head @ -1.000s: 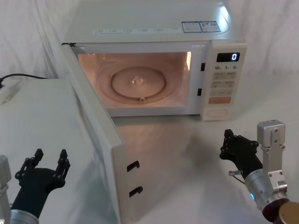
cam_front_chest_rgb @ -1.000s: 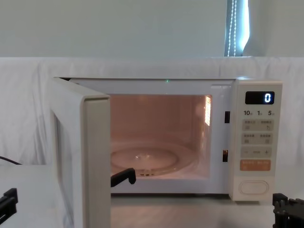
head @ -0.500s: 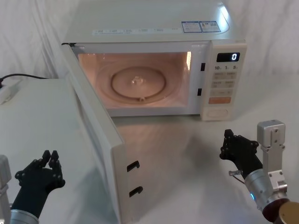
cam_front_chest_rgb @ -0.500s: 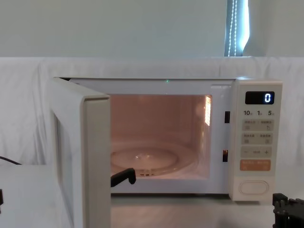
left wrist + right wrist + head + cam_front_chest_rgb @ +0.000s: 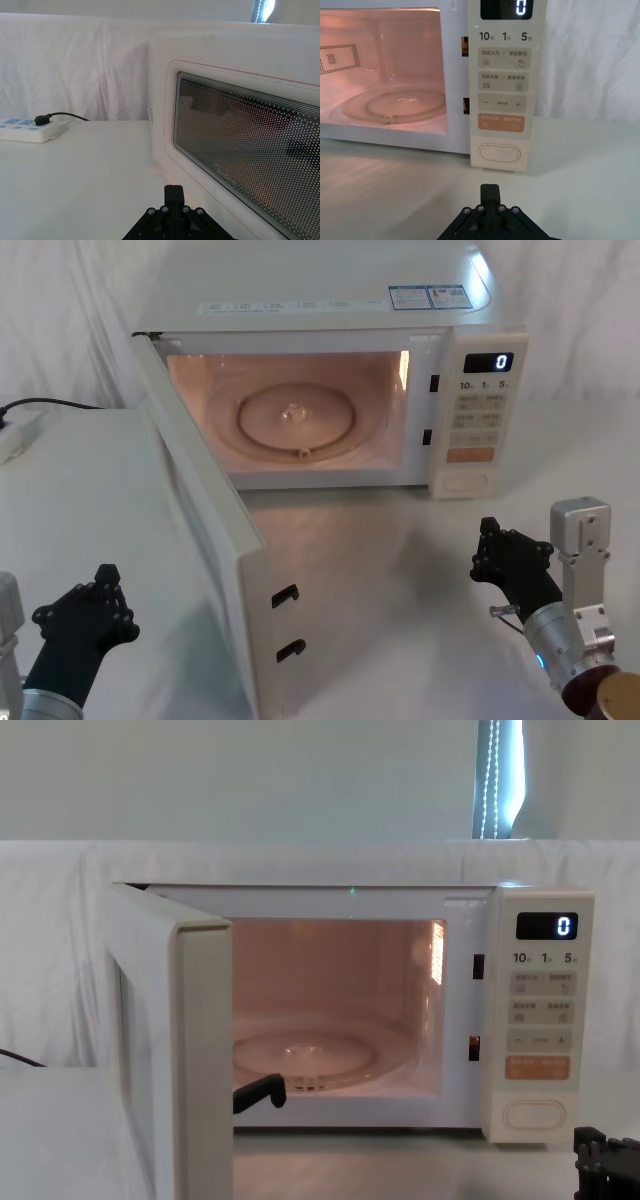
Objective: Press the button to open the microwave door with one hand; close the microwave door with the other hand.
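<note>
Now the left gripper, low on the worktop outside the wide-open microwave door, has drawn its jaws together, seemingly ready to push it closed; the right gripper, jaws together, waits below the button.

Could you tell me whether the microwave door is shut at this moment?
No, the microwave door stands swung wide open toward the robot's left, leaving the lit cavity and its glass turntable exposed.

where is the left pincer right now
In the head view the left pincer is low on the robot's left, fingers shut, over the white table just outside the swung-open door and not touching it.
</note>
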{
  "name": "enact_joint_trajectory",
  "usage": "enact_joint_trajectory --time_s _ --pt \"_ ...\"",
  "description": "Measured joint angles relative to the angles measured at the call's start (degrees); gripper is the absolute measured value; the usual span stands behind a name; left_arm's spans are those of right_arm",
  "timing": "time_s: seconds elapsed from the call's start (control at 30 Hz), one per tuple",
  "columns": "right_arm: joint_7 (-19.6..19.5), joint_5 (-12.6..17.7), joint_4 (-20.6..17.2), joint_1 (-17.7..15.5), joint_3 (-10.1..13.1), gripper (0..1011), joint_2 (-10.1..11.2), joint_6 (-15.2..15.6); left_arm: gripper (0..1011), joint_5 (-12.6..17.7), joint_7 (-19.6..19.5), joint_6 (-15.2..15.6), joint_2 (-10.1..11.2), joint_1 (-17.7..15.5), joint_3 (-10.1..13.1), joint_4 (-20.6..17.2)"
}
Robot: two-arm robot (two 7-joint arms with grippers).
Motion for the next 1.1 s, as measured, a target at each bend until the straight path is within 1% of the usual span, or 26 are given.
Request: enact_joint_trajectory --time_s 0.13,0.27,0.4,0.53,0.87,1.1 --pt "0.0 0.0 0.0 0.0 0.0 0 0.0 0.0 0 0.2 -0.7 -0.3 -0.2 -0.1 -0.2 0.0" --pt "0.0 0.0 0.0 0.0 0.0 0 0.0 0.0 0 0.6 -1.8 -1.2 -0.4 -0.3 -0.5 -0.3" --pt "0.0 0.0 0.0 0.0 0.0 0 0.0 0.0 0 1.4 -3.3 -2.7 -0.3 -0.4 -0.9 -1.3" --pt "0.0 0.0 0.0 0.0 0.0 0 0.0 0.0 0 1.6 -4.6 -3.2 -0.3 -0.4 -1.2 -2.2" --pt "0.0 0.0 0.0 0.0 0.0 0 0.0 0.0 0 1.0 -6.6 -2.8 -1.3 0.0 -2.6 -4.3" --pt "0.0 0.0 0.0 0.0 0.0 0 0.0 0.0 0 0.9 -7.9 -2.1 -1.3 -0.2 -2.6 -5.4"
